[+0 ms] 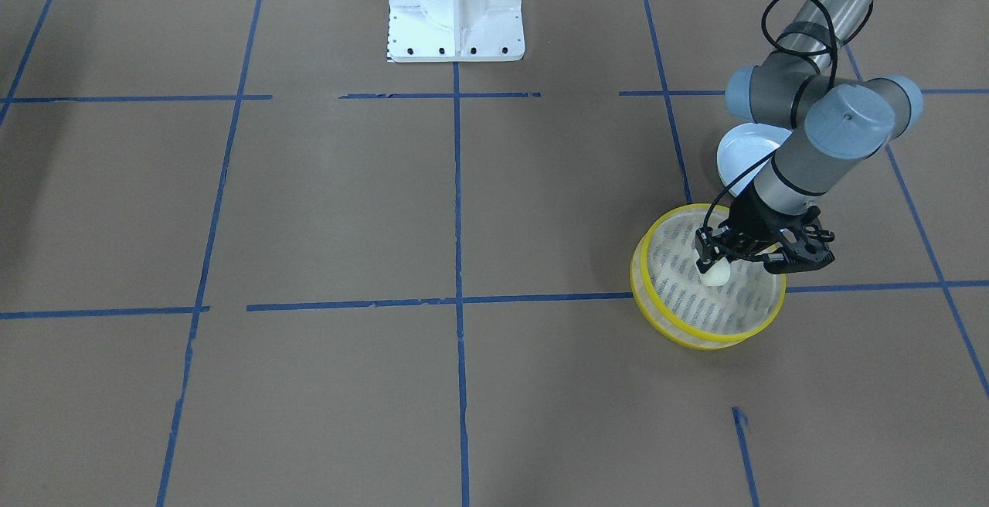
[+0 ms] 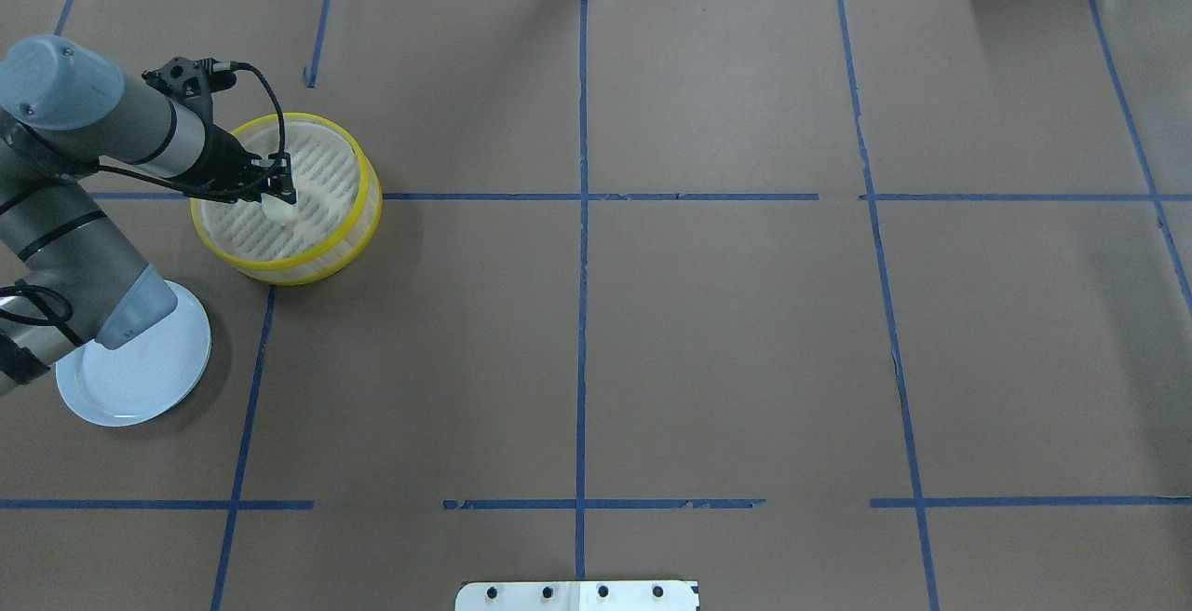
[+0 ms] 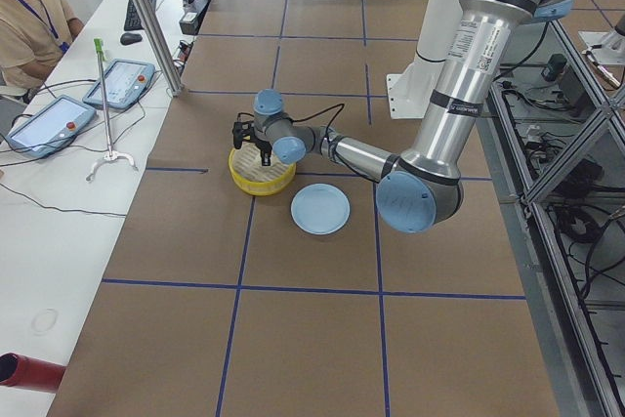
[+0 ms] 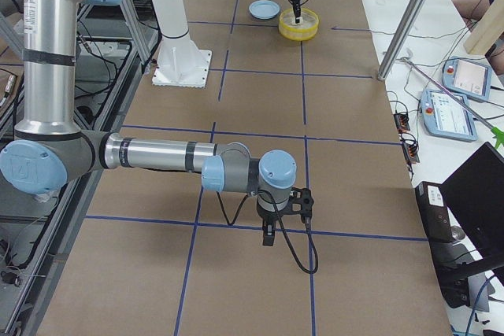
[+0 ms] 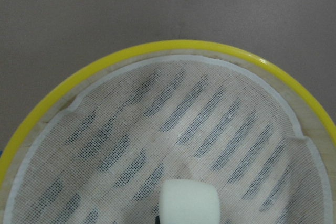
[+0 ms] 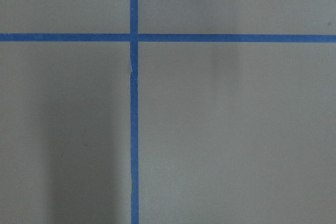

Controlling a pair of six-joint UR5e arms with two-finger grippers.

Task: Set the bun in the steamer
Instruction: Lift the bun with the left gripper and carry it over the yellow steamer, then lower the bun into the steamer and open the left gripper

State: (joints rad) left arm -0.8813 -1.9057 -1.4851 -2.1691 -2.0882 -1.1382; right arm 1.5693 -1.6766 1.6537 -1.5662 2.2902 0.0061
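The steamer [image 1: 674,324] is a round basket with yellow rims and a slotted pale base, on the table's left side [image 2: 307,119]. My left gripper [image 1: 714,265] reaches down into it and is opening around the bun [image 1: 715,275], a small cream-white lump. The bun [image 2: 279,211] is low over the steamer's base near its middle; I cannot tell whether it touches. The left wrist view shows the bun [image 5: 189,203] between the fingers over the mesh base, with the yellow rim [image 5: 184,45] beyond. My right gripper [image 4: 268,235] shows only in the exterior right view; it is open.
A pale blue plate [image 2: 140,371] lies bare beside the steamer, partly under my left arm. The white robot base [image 1: 456,8] stands at the table's middle edge. Blue tape lines [image 6: 134,129] mark the brown table. Operators' tablets [image 3: 117,80] lie on the side desk.
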